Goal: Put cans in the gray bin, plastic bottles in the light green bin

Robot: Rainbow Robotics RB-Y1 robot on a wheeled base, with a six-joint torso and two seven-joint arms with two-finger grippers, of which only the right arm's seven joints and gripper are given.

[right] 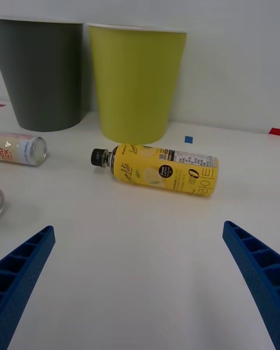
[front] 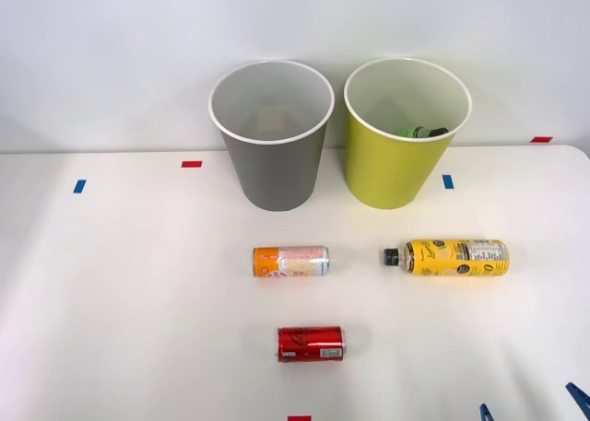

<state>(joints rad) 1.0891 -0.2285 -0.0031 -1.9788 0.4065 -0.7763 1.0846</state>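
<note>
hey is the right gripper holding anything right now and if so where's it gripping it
Nothing is held. The right gripper is open and empty above the table, with the yellow-label bottle lying ahead of it, untouched.

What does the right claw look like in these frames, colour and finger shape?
The right claw has two bright blue fingers that look like moulded plastic. Each is wedge-shaped, tapering to a pointed tip, with a smooth inner face and ribbed, ladder-like hollows behind it. The front view catches just the blue tips at the table's near edge. No cables, markings or arm links are visible.

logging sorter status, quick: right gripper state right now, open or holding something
Right gripper: open and empty, fingers spread wide at the table, with the yellow-label bottle lying ahead of it, untouched.
</note>
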